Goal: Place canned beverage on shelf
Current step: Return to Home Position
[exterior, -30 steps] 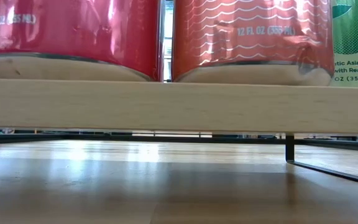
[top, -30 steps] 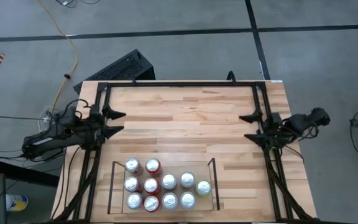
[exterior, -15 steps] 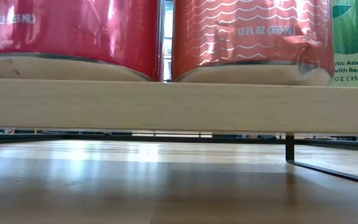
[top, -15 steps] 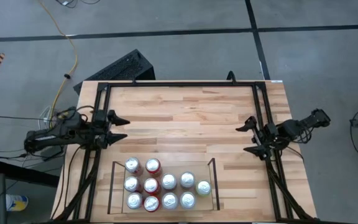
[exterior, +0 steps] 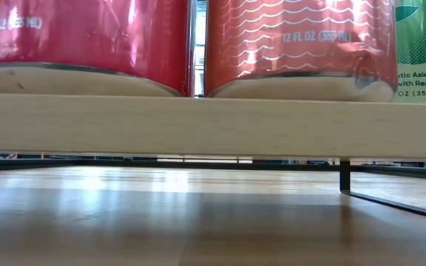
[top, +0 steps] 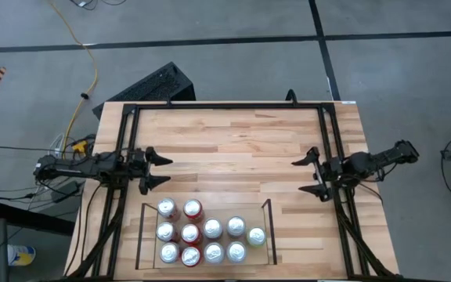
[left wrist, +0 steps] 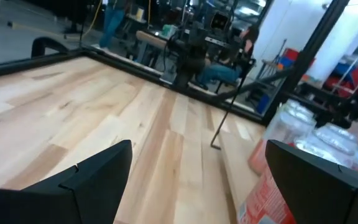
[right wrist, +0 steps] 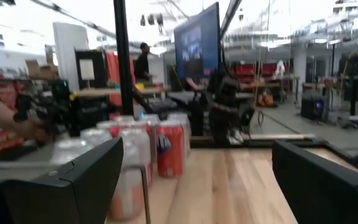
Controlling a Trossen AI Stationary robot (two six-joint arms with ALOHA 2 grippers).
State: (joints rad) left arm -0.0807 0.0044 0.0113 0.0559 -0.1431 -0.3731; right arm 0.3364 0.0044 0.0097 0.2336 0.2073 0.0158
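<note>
**Reach in and down, clear of the rails**

Fingers [left wrist: 73,186] on your left gripper [top: 161,169] and right gripper [top: 300,175] are spread wide, holding nothing. Each hangs over bare table [top: 233,149] near the frame [top: 225,104], apart from the shelf [top: 141,235], where the cans [top: 212,229] stand in rows. Lower both arms inward over the table; nothing should brush the shelf rails.

Left arm [top: 92,164] is recorded extending in from the left side, laid out nearly straight and pointed toward the right. Left gripper [top: 165,170] is held open, its fingers [left wrist: 95,177] spread wide and nothing gripped between them. Right arm [top: 366,162] is recorded reaching in from the right side, pointed toward the left, angled slightly to the near side. Right gripper [top: 298,175] is likewise open, its fingers [right wrist: 73,180] set wide and empty. The two grippers are faced toward each other, well apart, at mid-depth.
</note>
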